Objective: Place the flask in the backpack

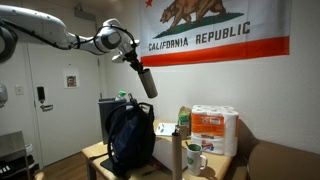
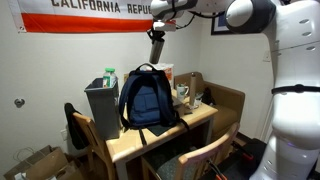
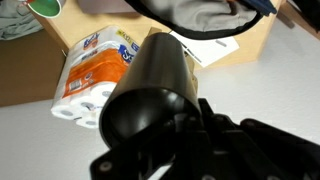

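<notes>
My gripper [image 1: 133, 60] is shut on the dark grey-black flask [image 1: 146, 80] and holds it tilted in the air, well above the table. The flask hangs above and a little to the side of the dark navy backpack [image 1: 129, 135], which stands upright on the wooden table. In an exterior view the flask [image 2: 155, 48] sits high above the backpack [image 2: 148, 98]. In the wrist view the flask [image 3: 150, 90] fills the middle, end-on, with the backpack's open mouth [image 3: 195, 15] at the top edge.
On the table [image 1: 165, 160] stand a pack of paper rolls [image 1: 213, 130], a white mug [image 1: 195, 158], a brown cylinder [image 1: 177, 158] and a grey bin [image 2: 102, 105]. A California Republic flag [image 1: 215, 30] hangs on the wall. Chairs [image 2: 200, 160] surround the table.
</notes>
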Robot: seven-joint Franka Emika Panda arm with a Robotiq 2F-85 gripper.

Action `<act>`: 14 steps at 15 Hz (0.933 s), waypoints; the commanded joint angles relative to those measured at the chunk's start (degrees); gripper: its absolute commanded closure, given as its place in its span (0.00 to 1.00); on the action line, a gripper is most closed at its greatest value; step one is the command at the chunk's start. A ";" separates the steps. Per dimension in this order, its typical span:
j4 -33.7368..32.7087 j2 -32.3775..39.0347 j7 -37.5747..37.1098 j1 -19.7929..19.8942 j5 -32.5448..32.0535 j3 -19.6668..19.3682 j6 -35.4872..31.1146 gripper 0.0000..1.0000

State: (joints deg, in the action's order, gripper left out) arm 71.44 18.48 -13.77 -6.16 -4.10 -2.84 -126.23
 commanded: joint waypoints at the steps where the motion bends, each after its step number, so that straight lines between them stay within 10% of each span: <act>1: 1.38 -2.34 0.23 -0.57 0.33 0.59 3.75 0.98; 14: 12.67 -4.03 2.14 -0.46 2.36 2.14 3.16 0.98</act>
State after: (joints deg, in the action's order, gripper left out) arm 79.77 17.69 -13.12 -6.79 -2.50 -1.15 -123.08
